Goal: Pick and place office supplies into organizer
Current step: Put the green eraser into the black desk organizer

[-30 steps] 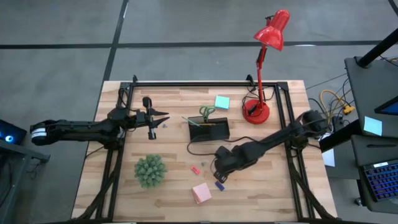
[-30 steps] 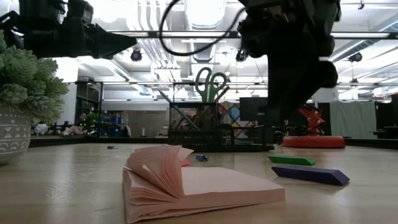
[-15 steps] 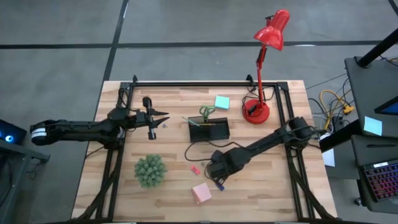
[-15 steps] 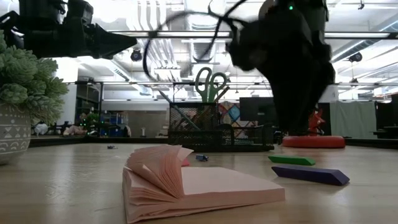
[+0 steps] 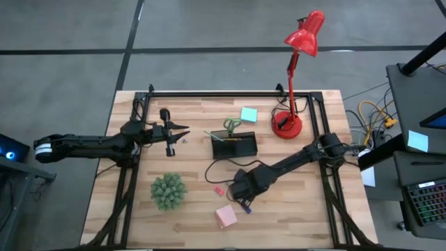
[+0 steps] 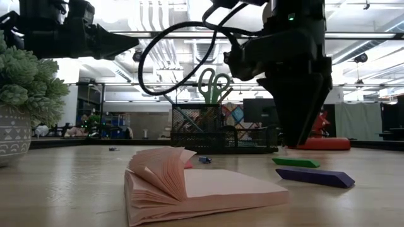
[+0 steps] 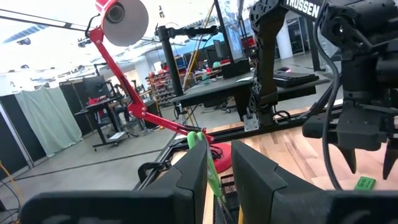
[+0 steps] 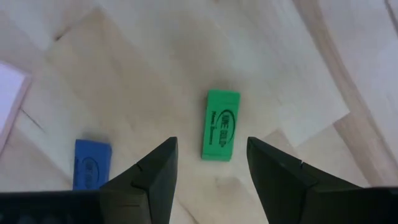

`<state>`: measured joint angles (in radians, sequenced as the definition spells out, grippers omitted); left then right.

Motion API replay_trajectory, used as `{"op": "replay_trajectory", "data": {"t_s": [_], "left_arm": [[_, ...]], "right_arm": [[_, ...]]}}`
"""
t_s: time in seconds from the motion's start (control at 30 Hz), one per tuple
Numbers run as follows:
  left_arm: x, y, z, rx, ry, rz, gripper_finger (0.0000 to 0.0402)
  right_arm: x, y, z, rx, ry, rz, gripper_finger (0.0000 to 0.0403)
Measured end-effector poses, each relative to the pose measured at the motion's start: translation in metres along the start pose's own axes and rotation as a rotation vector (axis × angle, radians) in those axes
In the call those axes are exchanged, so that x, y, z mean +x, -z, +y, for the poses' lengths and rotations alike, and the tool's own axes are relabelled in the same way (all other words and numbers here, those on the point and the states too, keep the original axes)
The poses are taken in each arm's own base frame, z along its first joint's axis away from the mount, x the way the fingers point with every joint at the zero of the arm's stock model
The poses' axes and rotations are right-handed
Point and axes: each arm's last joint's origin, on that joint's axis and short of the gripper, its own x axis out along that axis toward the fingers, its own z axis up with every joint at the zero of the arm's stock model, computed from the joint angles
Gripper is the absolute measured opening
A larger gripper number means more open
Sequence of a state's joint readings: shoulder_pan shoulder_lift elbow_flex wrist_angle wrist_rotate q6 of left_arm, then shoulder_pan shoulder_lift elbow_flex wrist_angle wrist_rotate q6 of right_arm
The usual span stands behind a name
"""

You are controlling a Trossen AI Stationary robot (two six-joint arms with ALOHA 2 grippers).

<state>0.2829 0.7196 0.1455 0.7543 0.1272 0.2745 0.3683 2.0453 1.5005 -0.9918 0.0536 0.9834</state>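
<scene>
My right gripper (image 8: 210, 180) points straight down, open, just above the green eraser (image 8: 221, 134), which lies flat on the wood between and ahead of the fingers; the low view shows the fingertips (image 6: 295, 142) clear of the eraser (image 6: 297, 162). A blue eraser (image 8: 92, 172) lies flat beside it. The black organizer (image 5: 234, 145) stands mid-table with green-handled scissors (image 5: 232, 126) and a yellow pencil upright in it. A pink sticky pad (image 5: 225, 216), a pink eraser (image 5: 218, 189) and a teal pad (image 5: 248, 113) lie on the table. My left gripper (image 5: 182, 132) waits level at the left, open by a narrow gap.
A green spiky plant in a pot (image 5: 168, 192) stands near left of centre. The red lamp's base (image 5: 287, 125) is at the far right, right of the organizer. A black cable (image 5: 221, 167) loops from my right arm over the table before the organizer.
My right gripper has gone a little toward the table's left edge and down, and has tipped until its fingers point straight down over the green eraser. Its fingers stay open. Nothing on the table has moved.
</scene>
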Motion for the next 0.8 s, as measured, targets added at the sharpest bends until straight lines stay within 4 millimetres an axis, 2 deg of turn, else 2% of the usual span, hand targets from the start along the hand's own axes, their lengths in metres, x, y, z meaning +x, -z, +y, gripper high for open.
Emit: {"op": "replay_trajectory", "data": {"t_s": [0.23,0.4,0.8], "left_arm": [[0.000,0.000,0.000,0.000,0.000,0.000,0.0059],[0.000,0.000,0.000,0.001,0.000,0.000,0.0059],[0.000,0.000,0.000,0.001,0.000,0.000,0.0059]], "right_arm": [[0.006,-0.006,-0.007,0.019,0.010,0.008,0.0183],[0.006,-0.009,-0.005,0.006,-0.025,-0.013,0.0183],[0.012,-0.007,-0.008,0.014,-0.016,-0.008,0.0183]]}}
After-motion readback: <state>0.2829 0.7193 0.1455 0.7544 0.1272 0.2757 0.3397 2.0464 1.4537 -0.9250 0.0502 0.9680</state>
